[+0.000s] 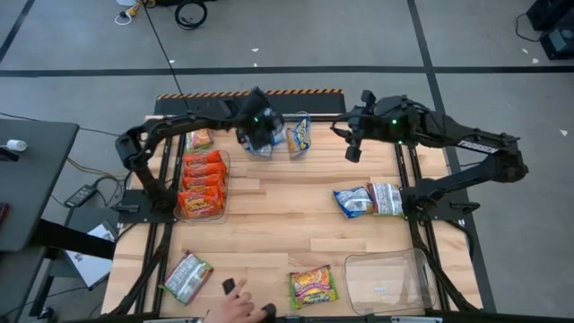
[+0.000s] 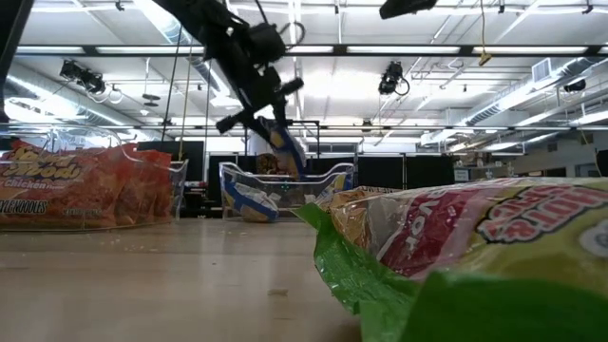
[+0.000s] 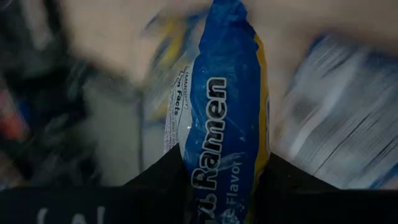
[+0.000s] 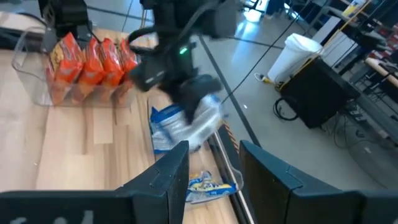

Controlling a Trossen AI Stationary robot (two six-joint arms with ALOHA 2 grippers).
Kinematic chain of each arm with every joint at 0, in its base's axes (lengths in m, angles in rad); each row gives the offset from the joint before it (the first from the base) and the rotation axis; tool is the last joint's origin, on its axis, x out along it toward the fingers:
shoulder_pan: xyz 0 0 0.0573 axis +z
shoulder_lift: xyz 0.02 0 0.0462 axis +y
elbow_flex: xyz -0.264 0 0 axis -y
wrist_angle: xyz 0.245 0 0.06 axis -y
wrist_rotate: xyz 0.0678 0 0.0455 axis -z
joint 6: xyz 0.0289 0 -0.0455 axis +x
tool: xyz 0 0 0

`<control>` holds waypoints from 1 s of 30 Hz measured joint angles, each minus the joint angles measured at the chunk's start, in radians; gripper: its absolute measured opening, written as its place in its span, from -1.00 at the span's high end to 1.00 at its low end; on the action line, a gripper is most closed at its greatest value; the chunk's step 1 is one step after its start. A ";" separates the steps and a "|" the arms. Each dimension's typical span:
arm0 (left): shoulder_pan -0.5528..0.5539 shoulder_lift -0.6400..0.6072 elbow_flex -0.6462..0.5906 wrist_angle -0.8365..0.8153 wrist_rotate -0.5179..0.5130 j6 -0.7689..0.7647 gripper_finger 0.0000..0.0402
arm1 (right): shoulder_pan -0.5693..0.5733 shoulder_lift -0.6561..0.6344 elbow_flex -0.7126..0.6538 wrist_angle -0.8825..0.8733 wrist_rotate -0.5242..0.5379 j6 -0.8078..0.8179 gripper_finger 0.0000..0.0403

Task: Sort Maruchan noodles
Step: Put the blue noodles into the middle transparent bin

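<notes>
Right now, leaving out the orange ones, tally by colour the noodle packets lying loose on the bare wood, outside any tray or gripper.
Silver-white packets: 2
Loose blue packet: 1
Yellow-green packets: 2
Total: 5
Not counted: the held blue packet, gripped by the left gripper.
</notes>
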 joint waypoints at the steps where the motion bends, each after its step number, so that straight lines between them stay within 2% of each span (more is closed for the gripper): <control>1: -0.011 0.016 -0.002 -0.011 0.000 0.003 0.35 | -0.003 0.007 0.000 0.000 0.000 0.000 0.27; 9: -0.024 0.130 0.000 0.015 -0.005 -0.010 0.35 | -0.005 0.025 -0.001 -0.001 -0.020 0.031 0.27; 17: -0.024 0.177 0.004 0.054 0.080 -0.070 0.34 | -0.005 0.026 -0.001 0.000 -0.074 0.034 0.27; 24: -0.021 0.182 0.000 0.101 0.081 -0.202 0.11 | -0.005 0.026 -0.001 -0.001 -0.114 0.084 0.27; 30: -0.025 0.182 0.000 0.102 0.101 -0.265 0.00 | 0.002 0.026 -0.001 -0.002 -0.116 0.105 0.27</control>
